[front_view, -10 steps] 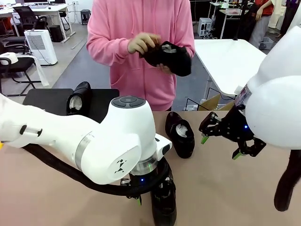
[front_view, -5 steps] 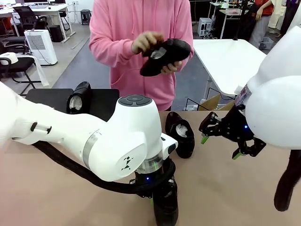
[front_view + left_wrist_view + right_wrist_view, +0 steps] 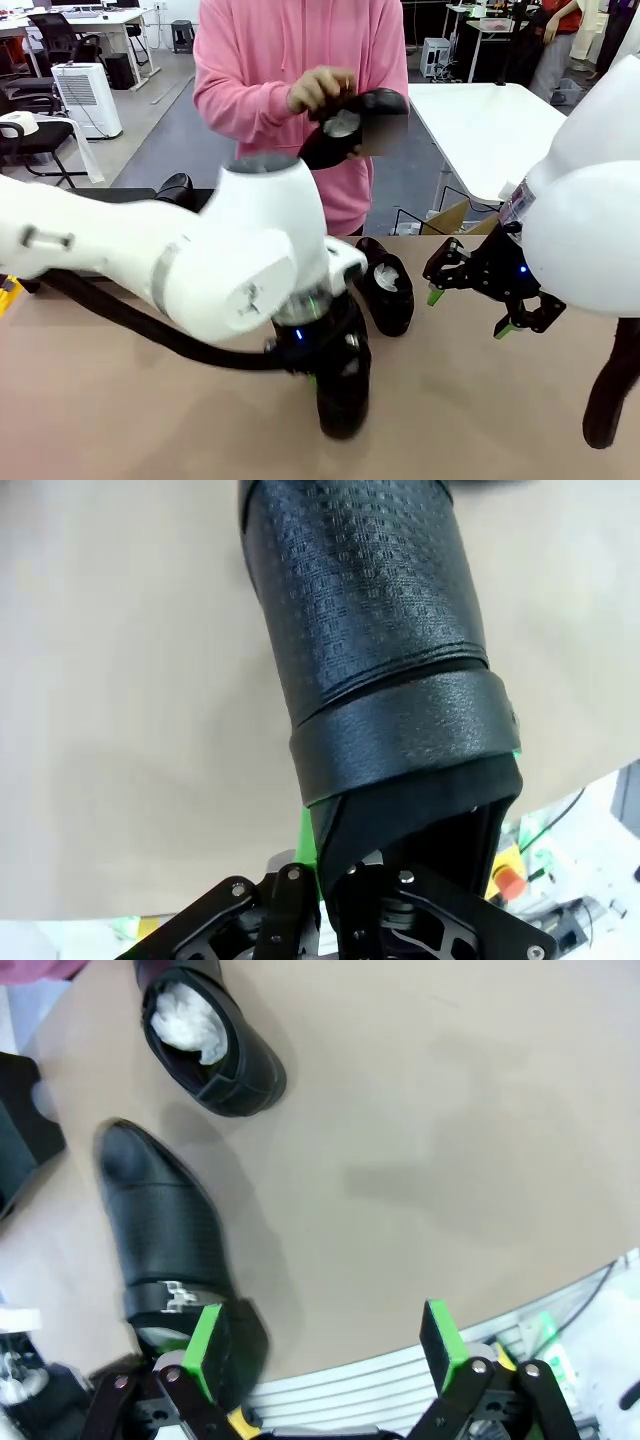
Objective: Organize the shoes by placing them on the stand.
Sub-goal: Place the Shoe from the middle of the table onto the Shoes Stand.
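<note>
In the front view my left gripper [image 3: 330,372] is shut on the heel end of a black shoe [image 3: 342,402], which hangs toe-down just over the table. The left wrist view has that textured shoe [image 3: 365,630] running up from my left gripper [image 3: 400,815], whose jaws are clamped on its rear edge. A second shoe [image 3: 385,285] with white paper inside lies mid-table, also visible as a stuffed shoe [image 3: 205,1040]. My right gripper [image 3: 485,292] hovers open to the right of it. The person holds another shoe [image 3: 355,120]. One shoe [image 3: 176,187] sits on the black stand [image 3: 110,194].
My left arm [image 3: 200,270] crosses the table's middle and hides most of the stand. The right wrist view looks down past my right gripper [image 3: 322,1340] at bare tan table [image 3: 430,1130] beside the held shoe [image 3: 165,1230]. A white table [image 3: 480,120] stands behind, far right.
My left gripper has shut on the near shoe and raised it slightly, the arm swinging left. The person has turned the shoe in their hands. The right arm stayed still.
</note>
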{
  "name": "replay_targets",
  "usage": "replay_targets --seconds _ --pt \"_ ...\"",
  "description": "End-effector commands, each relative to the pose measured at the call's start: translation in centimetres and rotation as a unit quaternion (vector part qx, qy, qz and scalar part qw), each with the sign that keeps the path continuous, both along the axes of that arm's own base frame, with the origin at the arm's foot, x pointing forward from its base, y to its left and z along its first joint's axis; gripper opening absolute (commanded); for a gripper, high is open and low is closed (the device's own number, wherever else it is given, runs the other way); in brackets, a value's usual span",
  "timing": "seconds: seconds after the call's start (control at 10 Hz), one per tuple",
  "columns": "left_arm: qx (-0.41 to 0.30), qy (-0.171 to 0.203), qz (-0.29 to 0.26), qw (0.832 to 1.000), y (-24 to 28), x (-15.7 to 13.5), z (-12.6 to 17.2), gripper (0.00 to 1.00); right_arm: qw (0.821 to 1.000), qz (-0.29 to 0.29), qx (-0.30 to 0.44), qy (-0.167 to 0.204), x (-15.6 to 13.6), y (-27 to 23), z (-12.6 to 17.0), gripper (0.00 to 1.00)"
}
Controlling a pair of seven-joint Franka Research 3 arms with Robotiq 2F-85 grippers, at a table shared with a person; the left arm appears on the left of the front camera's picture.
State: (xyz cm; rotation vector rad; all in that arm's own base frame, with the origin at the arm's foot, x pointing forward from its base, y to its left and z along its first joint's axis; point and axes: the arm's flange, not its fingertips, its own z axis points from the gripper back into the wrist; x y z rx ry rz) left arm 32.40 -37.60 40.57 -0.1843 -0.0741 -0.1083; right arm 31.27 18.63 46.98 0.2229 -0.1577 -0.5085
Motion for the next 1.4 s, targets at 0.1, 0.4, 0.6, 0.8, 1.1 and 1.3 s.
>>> replay_targets --seconds 0.1,0.4,0.6,0.8,1.1,1.3 --pt "0.039 -0.128 -0.020 0.991 5.8 3.8 4.8 0.00 1.000 0.010 0.010 -0.006 0.3 -0.1 -0.2 1.00" --pt "0.075 -0.184 -0.008 0.980 11.1 8.6 6.0 0.00 1.000 0.010 0.010 -0.006 0.3 -0.1 -0.2 1.00" --pt "0.097 -0.226 0.011 0.969 14.4 12.1 6.3 0.00 1.000 0.010 0.010 -0.006 0.3 -0.1 -0.2 1.00" --pt "0.111 -0.248 0.024 0.962 16.7 15.1 6.3 0.00 1.000 0.010 0.010 -0.006 0.3 -0.1 -0.2 1.00" --pt "0.117 -0.259 0.052 0.957 18.7 18.6 5.7 0.00 1.000 0.010 0.010 -0.006 0.3 -0.1 -0.2 1.00" --pt "0.113 -0.263 0.063 0.956 19.3 20.3 5.0 0.00 1.000 0.010 0.010 -0.006 0.3 -0.1 -0.2 1.00"
